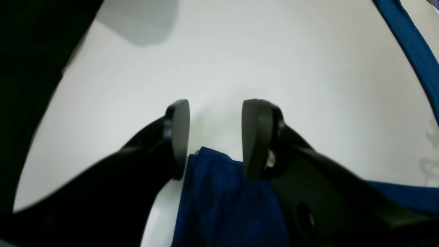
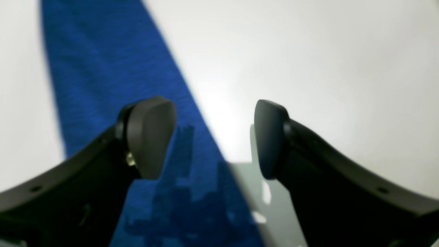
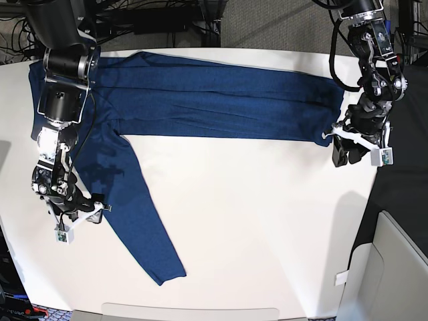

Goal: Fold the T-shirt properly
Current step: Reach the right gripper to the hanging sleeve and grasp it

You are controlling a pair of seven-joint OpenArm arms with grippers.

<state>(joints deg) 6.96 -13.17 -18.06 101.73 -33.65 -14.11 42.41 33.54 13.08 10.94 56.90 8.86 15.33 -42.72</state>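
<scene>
T-shirt (image 3: 221, 100) spread on white counter (image 3: 254, 214) — no readable print. Left gripper (image 1: 215, 137) jaws apart, fabric edge below them, not clenched; right gripper (image 2: 215, 137) jaws released over sleeve.

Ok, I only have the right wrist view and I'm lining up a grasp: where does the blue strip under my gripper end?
Observer: That strip is a sleeve of the T-shirt. It runs diagonally past the right gripper toward the bottom of the base view and stops short of the table edge.
Operator: And the rest of the shirt?
Observer: The body lies stretched flat across the far side of the table.
Operator: What about the other arm?
Observer: The left gripper is at the opposite end of the body, open. A tip of fabric lies below its fingers but does not look pinched.
</scene>
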